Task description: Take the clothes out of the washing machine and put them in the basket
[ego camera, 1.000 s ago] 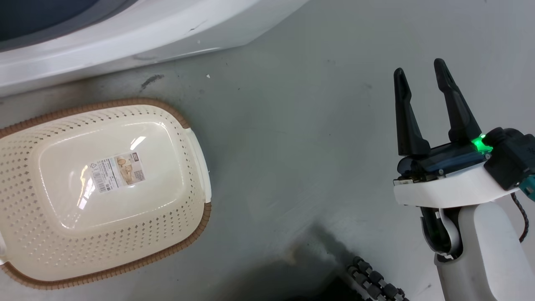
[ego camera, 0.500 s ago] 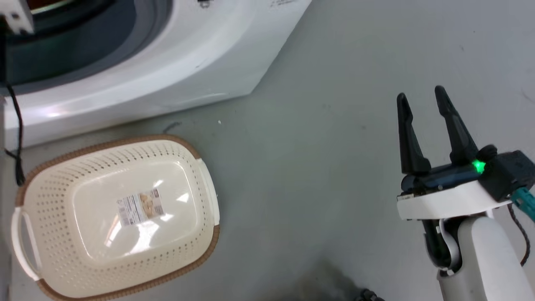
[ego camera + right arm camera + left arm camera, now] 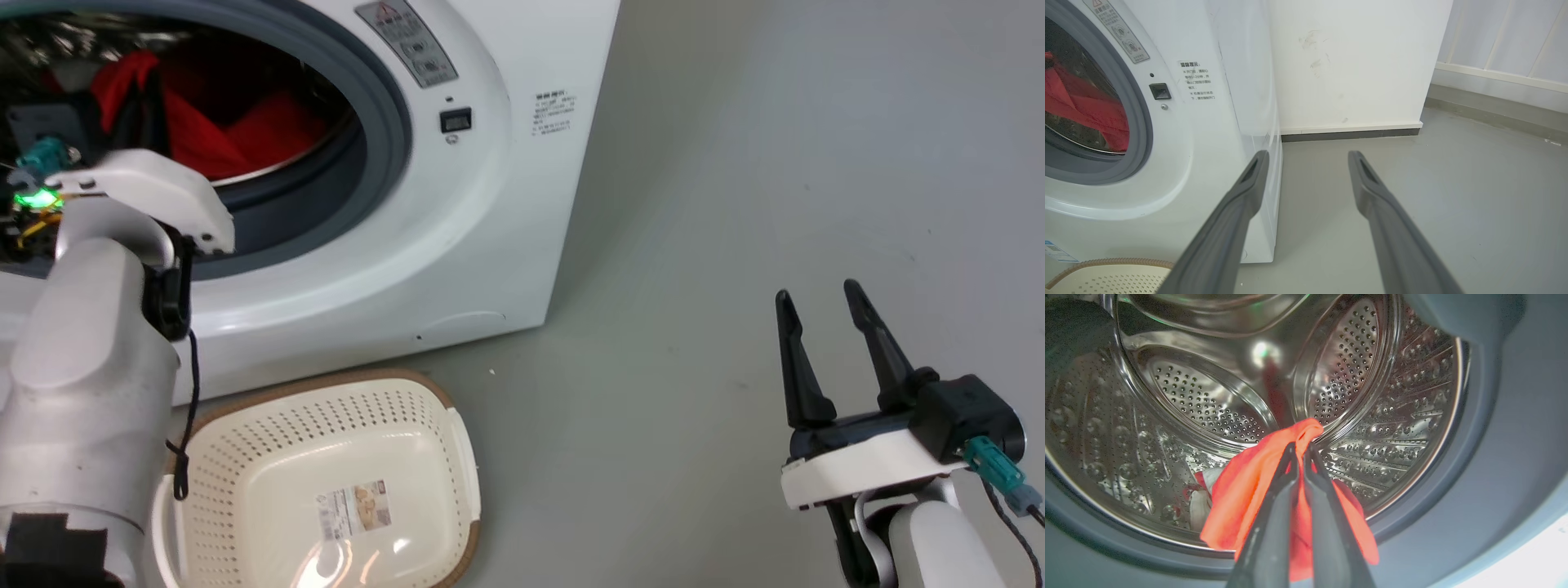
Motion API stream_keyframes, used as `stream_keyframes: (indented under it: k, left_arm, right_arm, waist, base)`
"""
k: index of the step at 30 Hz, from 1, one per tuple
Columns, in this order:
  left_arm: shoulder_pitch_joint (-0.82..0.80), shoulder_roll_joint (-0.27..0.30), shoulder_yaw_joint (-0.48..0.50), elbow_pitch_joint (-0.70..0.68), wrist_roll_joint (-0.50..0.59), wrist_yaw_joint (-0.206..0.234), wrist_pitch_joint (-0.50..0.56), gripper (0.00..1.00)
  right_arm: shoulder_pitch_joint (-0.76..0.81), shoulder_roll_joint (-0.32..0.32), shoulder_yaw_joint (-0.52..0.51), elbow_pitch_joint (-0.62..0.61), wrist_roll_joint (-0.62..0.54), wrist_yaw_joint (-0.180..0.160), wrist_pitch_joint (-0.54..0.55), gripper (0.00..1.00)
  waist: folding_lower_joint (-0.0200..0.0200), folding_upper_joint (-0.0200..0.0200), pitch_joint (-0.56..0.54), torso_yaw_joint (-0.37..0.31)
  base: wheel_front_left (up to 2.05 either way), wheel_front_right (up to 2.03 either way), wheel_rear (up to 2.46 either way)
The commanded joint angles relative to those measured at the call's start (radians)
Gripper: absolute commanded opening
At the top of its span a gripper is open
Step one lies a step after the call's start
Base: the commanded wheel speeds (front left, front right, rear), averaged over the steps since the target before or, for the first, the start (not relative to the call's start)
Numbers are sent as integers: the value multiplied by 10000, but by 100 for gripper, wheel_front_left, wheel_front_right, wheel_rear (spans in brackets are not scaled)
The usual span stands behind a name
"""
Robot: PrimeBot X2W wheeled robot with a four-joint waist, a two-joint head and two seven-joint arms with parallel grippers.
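Left wrist view: left gripper [image 3: 1301,446] clamps soft red clothes [image 3: 1241,486] inside perforated steel drum [image 3: 1200,400]; head view, four o'clock, right gripper [image 3: 816,292] splayed

Grey floor [image 3: 1412,196], white wall [image 3: 1355,61], dark skirting [image 3: 1351,134].

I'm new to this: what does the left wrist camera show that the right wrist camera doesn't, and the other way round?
Left wrist view: the inside of the perforated steel drum, with the left gripper shut on a red garment. Right wrist view: the right gripper open and holding nothing, the washing machine from outside with its printed labels, a white wall, grey floor and a corner of the basket. Both: the machine's grey porthole rim and red clothes in the drum.
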Motion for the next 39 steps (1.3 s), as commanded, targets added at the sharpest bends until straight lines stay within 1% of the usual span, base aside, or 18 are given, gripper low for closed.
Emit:
stream_keyframes:
  k: [1,4,13,15,16,24,28,31,33,36,39]
  left_arm:
    - [490,-157,-30,-334,8,-123,-140,0]
    - [895,-276,-4,-850,46,-128,-181,0]
    - [2546,-541,161,-3514,105,67,-197,0]
    - [2955,-616,160,-4264,115,171,-198,0]
    - [3517,-659,123,-5500,183,382,-186,0]
    - [5101,-614,-44,-8732,404,1025,207,0]
    - [5894,-624,-253,-10039,492,1287,555,0]
    - [6545,-708,-419,-10628,451,1472,861,0]
    - [7004,-774,-531,-10738,328,1558,1031,0]
    - [7704,-919,-650,-10426,76,1661,1205,0]
    - [8272,-1145,-668,-9742,-250,1727,1183,0]
  right_arm:
    - [322,14,-46,106,-179,-7,-29,100]
    - [508,14,-68,159,-206,-7,-23,100]
    - [1011,15,-179,-62,-337,-7,225,100]
    - [1083,14,-224,-156,-381,-7,278,100]
    - [1189,15,-298,-302,-398,-7,378,100]
    - [1488,15,-381,-582,-535,-7,654,100]
    - [1553,15,-335,-714,-576,-7,780,100]
    - [1571,15,-303,-816,-598,-7,843,100]
    - [1535,15,-263,-903,-589,-7,878,100]
    - [1413,15,-177,-984,-578,-7,900,100]
    - [1287,15,-98,-1026,-533,-7,873,100]
  waist:
    - [3,0,-915,547]
    - [3,0,-1293,713]
    - [3,0,-1964,1134]
    - [3,0,-2038,1247]
    - [3,0,-2090,1426]
    - [3,0,-2318,1889]
    - [3,0,-2404,2048]
    - [3,0,-2390,2126]
    - [3,0,-2299,2139]
    - [3,0,-2146,2092]
    - [3,0,-1912,2003]
  base:
    - [0,0,0]
    - [0,0,0]
    - [0,0,0]
    - [0,0,0]
    - [0,0,0]
    - [0,0,0]
    - [0,0,0]
    - [0,0,0]
    - [0,0,0]
    - [0,0,0]
    - [0,0,0]
